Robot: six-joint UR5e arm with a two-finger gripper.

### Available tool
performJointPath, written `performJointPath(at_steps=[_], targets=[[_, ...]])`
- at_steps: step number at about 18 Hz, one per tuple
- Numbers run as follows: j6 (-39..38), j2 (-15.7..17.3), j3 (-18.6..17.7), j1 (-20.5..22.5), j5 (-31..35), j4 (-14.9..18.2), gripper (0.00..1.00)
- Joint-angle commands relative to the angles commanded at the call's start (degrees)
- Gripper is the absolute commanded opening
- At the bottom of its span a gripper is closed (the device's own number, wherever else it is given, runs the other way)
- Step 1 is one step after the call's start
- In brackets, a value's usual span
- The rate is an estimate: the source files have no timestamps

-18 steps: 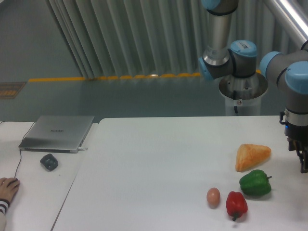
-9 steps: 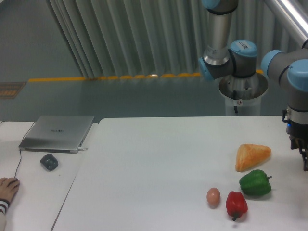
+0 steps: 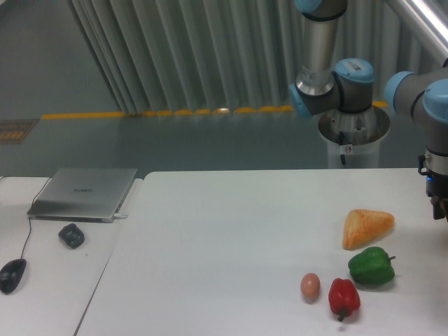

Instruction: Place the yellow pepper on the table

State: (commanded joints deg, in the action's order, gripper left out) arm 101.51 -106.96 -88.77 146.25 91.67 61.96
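The yellow pepper is not in view in the camera view. The white table (image 3: 224, 231) fills the lower middle and right of the frame. My arm's wrist and the dark top of my gripper (image 3: 439, 204) show at the far right edge, above the table's right side. The fingertips are cut off by the frame edge, so I cannot see whether they are open, shut or holding anything.
On the table's right part lie an orange triangular pastry (image 3: 367, 227), a green pepper (image 3: 371, 266), a red pepper (image 3: 344, 297) and an egg (image 3: 310, 285). The smaller desk at left holds a laptop (image 3: 84, 192), a dark lump (image 3: 71, 235) and a mouse (image 3: 12, 274).
My gripper has moved right and up, further out of the frame. The person's hand on the mouse at the left has gone, and the mouse now shows.
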Motion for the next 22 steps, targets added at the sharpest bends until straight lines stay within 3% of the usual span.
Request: performJointPath(at_steps=[7, 11, 14, 17, 22], targets=[[-0.2, 0.0, -0.3, -0.1, 1.1, -0.1, 1.00], [-0.1, 0.1, 0.7, 0.3, 7.2, -1.1, 1.00], [-0.6, -0.1, 0.4, 0.4, 7.6, -1.1, 1.00], [1.0, 0.0, 0.3, 2.5, 7.6, -1.2, 1.00], [22.4, -1.1, 1.5, 5.9, 7.6, -1.2, 1.00]])
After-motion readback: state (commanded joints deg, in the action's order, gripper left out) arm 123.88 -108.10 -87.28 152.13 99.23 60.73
